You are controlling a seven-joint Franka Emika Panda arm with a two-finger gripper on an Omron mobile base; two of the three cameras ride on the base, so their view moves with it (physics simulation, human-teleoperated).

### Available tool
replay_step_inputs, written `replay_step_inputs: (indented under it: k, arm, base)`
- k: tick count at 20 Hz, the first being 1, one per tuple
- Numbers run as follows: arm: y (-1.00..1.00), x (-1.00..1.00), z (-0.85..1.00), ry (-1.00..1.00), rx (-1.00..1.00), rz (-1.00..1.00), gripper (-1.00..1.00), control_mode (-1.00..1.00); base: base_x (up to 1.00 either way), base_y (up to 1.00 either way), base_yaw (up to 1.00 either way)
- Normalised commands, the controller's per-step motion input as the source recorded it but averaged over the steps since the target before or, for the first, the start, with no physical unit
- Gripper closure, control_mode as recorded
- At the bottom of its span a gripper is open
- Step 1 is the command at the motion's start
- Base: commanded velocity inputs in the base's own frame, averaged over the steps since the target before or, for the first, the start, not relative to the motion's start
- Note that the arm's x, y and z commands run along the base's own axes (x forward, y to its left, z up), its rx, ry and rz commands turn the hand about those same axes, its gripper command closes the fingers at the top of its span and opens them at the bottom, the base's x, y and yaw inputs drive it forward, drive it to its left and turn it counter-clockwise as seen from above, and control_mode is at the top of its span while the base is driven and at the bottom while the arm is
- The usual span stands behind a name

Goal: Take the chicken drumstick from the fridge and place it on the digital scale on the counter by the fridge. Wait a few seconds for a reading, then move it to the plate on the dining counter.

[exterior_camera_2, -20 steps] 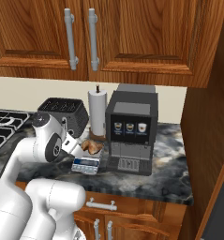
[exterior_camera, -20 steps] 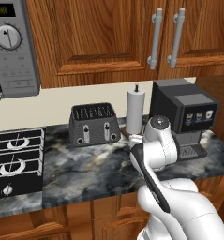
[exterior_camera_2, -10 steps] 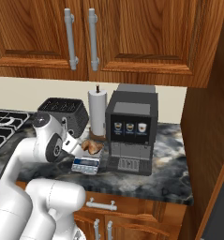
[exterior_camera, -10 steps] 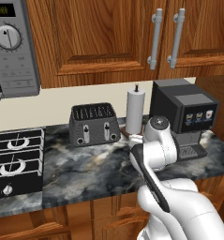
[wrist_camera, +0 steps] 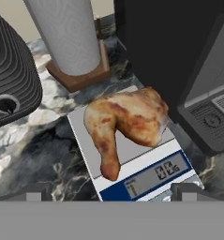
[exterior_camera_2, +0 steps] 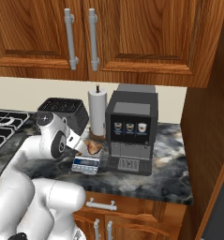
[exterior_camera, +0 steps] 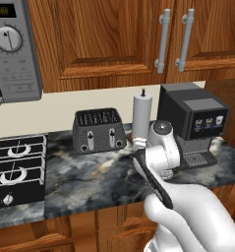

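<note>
Drumstick on the scale, jaws spread above it

The chicken drumstick (wrist_camera: 127, 123) lies on the digital scale (wrist_camera: 153, 176), between the paper towel roll (wrist_camera: 69, 35) and the coffee machine (exterior_camera_2: 131, 131); it looks light, firm, lumpy and probably greasy, so the thick meaty end seems a surer hold than the tapering bone end; the gripper (wrist_camera: 111, 193) hangs just over it, jaws wide and empty, the arm bent low over the counter (exterior_camera: 97, 179) beside the toaster (exterior_camera: 98, 129).
</note>
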Motion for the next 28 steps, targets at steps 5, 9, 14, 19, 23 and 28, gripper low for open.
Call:
replay_step_inputs:
  k: [5, 9, 14, 19, 23, 28]
  arm:
    - [0.0, 0.45, -0.15, 0.0, -0.04, 0.0, -1.0, -1.0]
    - [0.0, 0.24, -0.24, 0.02, -0.02, 0.0, -1.0, -1.0]
    - [0.0, 0.06, -0.35, 0.05, 0.0, 0.0, -1.0, -1.0]
    - [0.0, 0.0, -0.36, 0.05, 0.0, 0.0, -1.0, -1.0]
    - [0.0, 0.0, -0.31, 0.03, 0.0, 0.0, -1.0, -1.0]
    - [0.0, 0.0, -0.29, 0.03, 0.0, 0.0, -1.0, -1.0]
  base:
    - [0.0, 0.0, 0.0]
    - [0.0, 0.0, 0.0]
    - [0.0, 0.0, 0.0]
    - [0.0, 0.0, 0.0]
    - [0.0, 0.0, 0.0]
    - [0.0, 0.0, 0.0]
